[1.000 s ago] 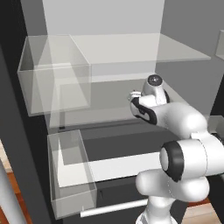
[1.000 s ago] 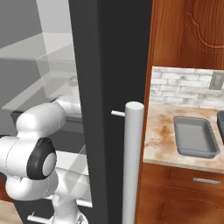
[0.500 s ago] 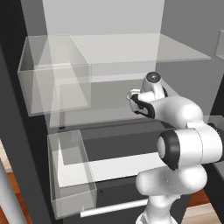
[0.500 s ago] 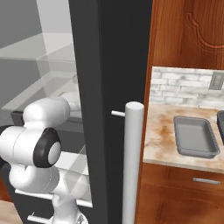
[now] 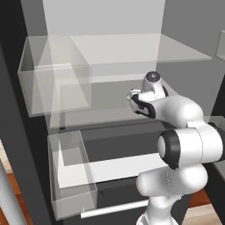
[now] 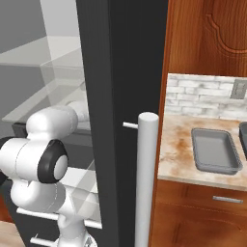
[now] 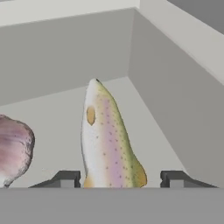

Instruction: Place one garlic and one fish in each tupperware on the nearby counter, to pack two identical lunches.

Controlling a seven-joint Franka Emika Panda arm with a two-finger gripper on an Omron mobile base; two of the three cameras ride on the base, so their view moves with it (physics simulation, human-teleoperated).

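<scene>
In the hand view a slim pale speckled fish (image 7: pixel 107 144) with a pink stripe lies on a grey shelf, pointing away from me. My gripper (image 7: pixel 120 178) is open, one tip on each side of the fish's near end. The left tip is almost against the fish and a small gap shows at the right tip. A pinkish-white garlic (image 7: pixel 13 151) sits just left of the fish. In the left base view the gripper (image 5: pixel 132 97) reaches over the fridge's middle shelf. Two grey tupperware trays (image 6: pixel 215 150) (image 6: pixel 243 137) rest on the mottled counter (image 6: pixel 176 149).
Clear bins stand at the upper left (image 5: pixel 52 74) and lower left (image 5: pixel 70 176) of the fridge. The shelf's side wall (image 7: pixel 179 100) rises close to the right of the fish. The dark fridge door with its white bar handle (image 6: pixel 144 178) stands between the arm and the counter.
The arm's elbow and shoulder have swung up and to the right, while the hand has stayed at about the same place over the middle shelf.
</scene>
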